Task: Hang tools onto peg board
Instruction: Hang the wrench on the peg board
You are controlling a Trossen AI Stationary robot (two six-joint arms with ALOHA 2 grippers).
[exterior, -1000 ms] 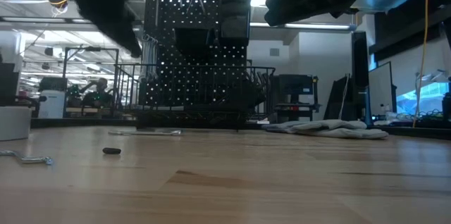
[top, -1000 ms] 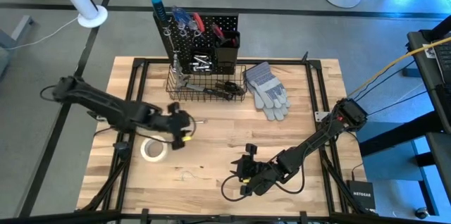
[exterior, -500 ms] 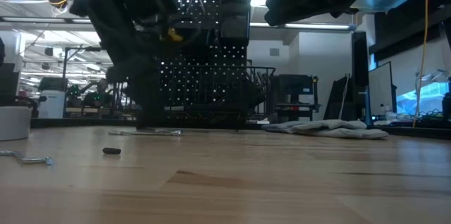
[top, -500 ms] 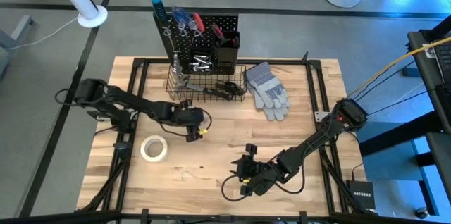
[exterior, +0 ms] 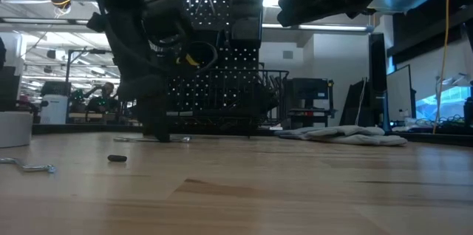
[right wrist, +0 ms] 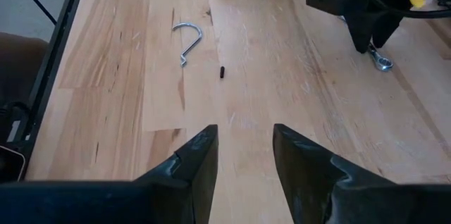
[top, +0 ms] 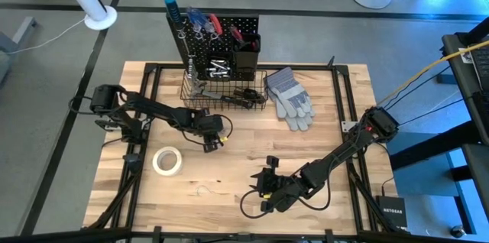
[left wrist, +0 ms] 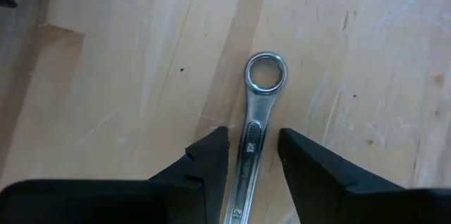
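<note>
Wooden counter (top: pixel 321 151) under me, black peg board (top: pixel 218 40) upright at its back edge; I've got my right gripper (right wrist: pixel 243 150) waiting released near the front, left gripper (left wrist: pixel 252 155) down, released, fingers straddling the silver wrench (left wrist: pixel 259 111) lying flat before the basket

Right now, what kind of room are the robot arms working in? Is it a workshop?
Probably a workshop or robot lab. A wooden workbench holds a black peg board hung with tools, with grey work gloves beside it, and a wrench lies on the wood. The low view shows a big open room with shelves behind.
</note>
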